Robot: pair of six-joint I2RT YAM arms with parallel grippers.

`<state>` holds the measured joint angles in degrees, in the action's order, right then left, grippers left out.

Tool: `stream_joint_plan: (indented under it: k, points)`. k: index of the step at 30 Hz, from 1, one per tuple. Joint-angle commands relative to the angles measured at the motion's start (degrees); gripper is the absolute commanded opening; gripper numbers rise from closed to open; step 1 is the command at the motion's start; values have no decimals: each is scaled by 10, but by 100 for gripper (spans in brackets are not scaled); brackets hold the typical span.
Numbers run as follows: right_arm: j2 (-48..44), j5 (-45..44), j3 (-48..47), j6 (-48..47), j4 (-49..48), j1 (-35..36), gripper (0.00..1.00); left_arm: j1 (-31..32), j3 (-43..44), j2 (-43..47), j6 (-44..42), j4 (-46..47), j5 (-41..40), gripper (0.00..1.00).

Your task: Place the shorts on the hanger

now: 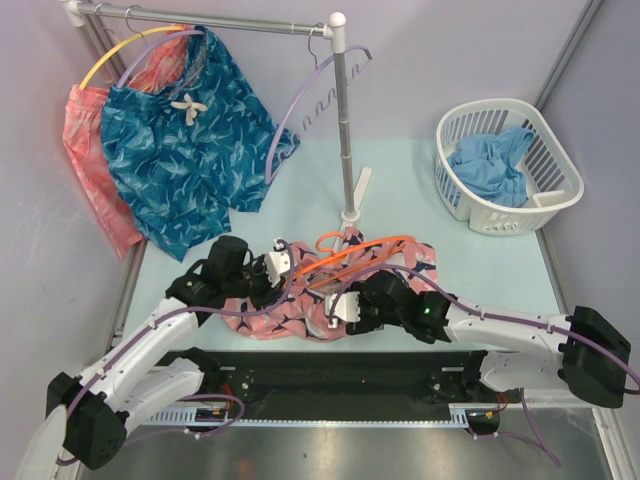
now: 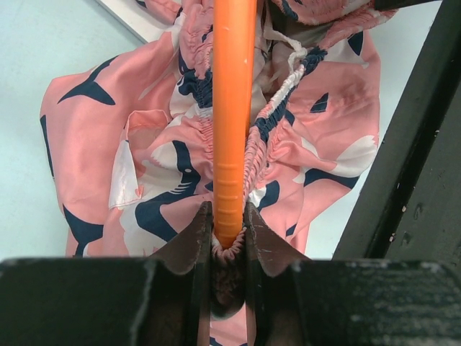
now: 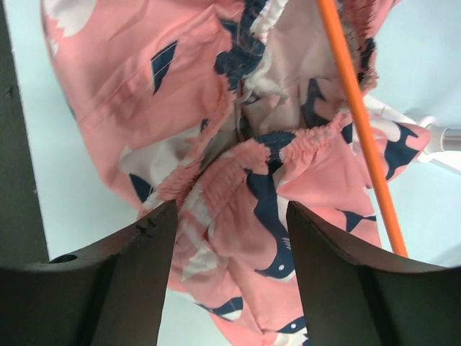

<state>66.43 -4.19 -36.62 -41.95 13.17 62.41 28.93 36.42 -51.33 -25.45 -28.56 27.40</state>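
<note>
The salmon-pink shorts with navy and white shapes lie bunched on the table between the two arms. The thin orange hanger lies across them. My left gripper is shut on the hanger's bar, with a bit of the gathered waistband pinched beside it. My right gripper stands open just over the shorts, its fingers straddling a fold of the waistband without closing on it. In the right wrist view the hanger runs diagonally off to the right of the jaws.
A clothes rack pole stands behind the shorts. On its rail hang teal-blue patterned shorts, a coral-pink garment, a yellow hanger and a lavender hanger. A white basket with blue cloth sits far right.
</note>
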Motion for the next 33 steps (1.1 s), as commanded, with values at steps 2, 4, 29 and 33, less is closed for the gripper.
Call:
stream_joint_plan:
  k: [2, 4, 29, 33]
  points:
    - [21, -18, -8, 8, -60, 2, 68, -5, 1, 3, 8, 19, 19, 0]
    - [26, -12, -8, 7, -66, 3, 69, -5, 1, 2, 8, 20, 20, 0]
    - [11, -134, 9, -37, -40, -134, 37, -55, 2, 4, -7, 2, 61, 0]
    - [12, -112, 2, -28, -32, -165, 34, -55, 2, 3, -8, 1, 64, 0]
